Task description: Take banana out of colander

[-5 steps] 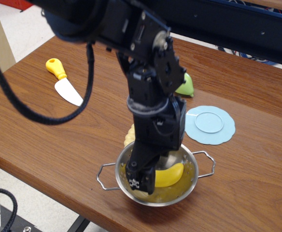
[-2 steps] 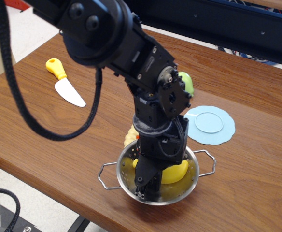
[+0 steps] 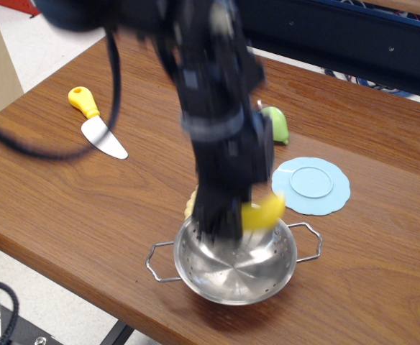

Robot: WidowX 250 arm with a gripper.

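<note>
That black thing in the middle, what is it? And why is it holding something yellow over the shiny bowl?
The black thing is a robot arm. At its bottom end it has jaws, which are its gripper. The camera looks down at a brown wooden table from the front and a bit above. The picture is blurry because the arm is moving.

The yellow thing is a toy banana. The jaws are pinching it just above the rim of the metal colander, a bowl with little holes. The colander looks empty inside.

Also on the table: a toy knife with a yellow handle, a green pear, and a light blue plate.
</note>
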